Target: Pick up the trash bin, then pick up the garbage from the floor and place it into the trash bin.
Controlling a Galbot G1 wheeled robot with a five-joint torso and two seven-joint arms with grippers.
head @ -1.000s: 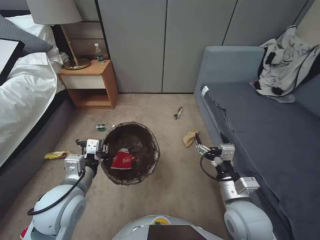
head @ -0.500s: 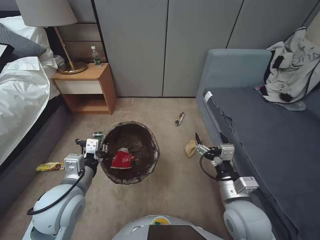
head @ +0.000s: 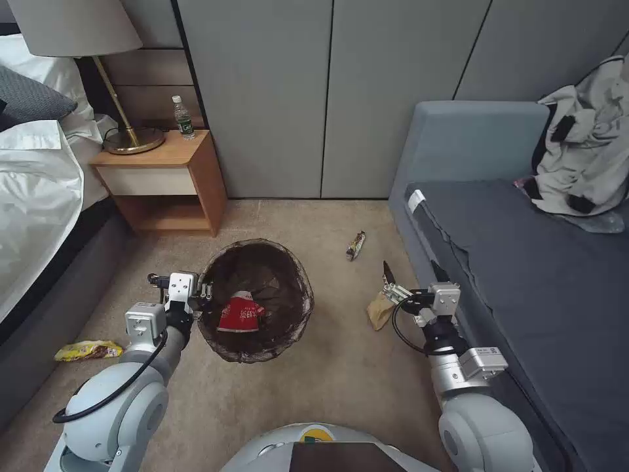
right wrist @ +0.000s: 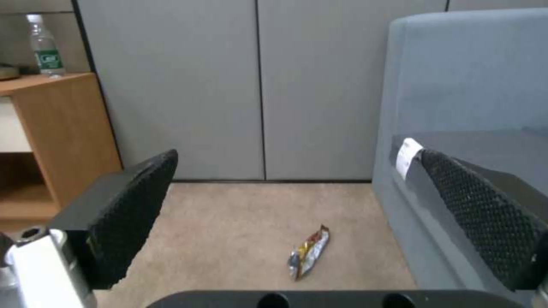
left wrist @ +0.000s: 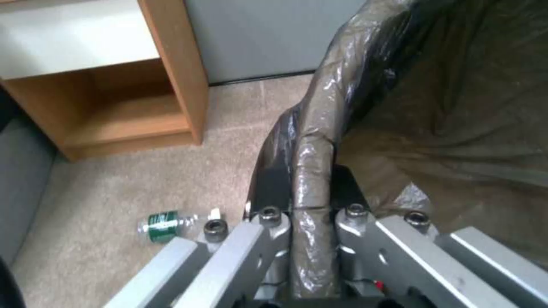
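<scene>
1. The floor (head: 341, 367) under me is beige-tan short-pile carpet, running from my base to the grey wardrobe doors (head: 327, 98) at the far wall.
2. On the far left stands a wooden nightstand (head: 164, 180) carrying a lamp (head: 85, 39) and an upright green-labelled bottle (head: 182, 118); a bed (head: 33, 190) with white sheets lies along the left.
3. A grey sofa (head: 524, 262) fills the right side, with a crumpled garment (head: 583, 164) on its far end.
4. My left end effector (head: 204, 292) is raised in front of me on the left, clamped on the near-left rim of the trash bin (head: 257, 300); the left wrist view shows my fingers (left wrist: 268, 222) pressed on either side of the bag-covered rim.
5. The trash bin hangs off the carpet in that grip, its dark bag folded over the edge, with a crushed red-and-white cup (head: 241, 313) lying inside.
6. My right end effector (head: 407, 274) is held raised on the right, beside the sofa's front edge, its two black pads (right wrist: 131, 209) spread wide apart and holding nothing.
7. A brown paper scrap (head: 380, 311) lies on the floor just below and left of that end effector.
8. A snack wrapper (head: 355, 244) lies farther out, between bin and sofa.
9. A yellow wrapper (head: 88, 351) lies near the bed on the left, and a small green-labelled bottle (left wrist: 165, 220) lies on its side on the carpet beside the bin.
</scene>
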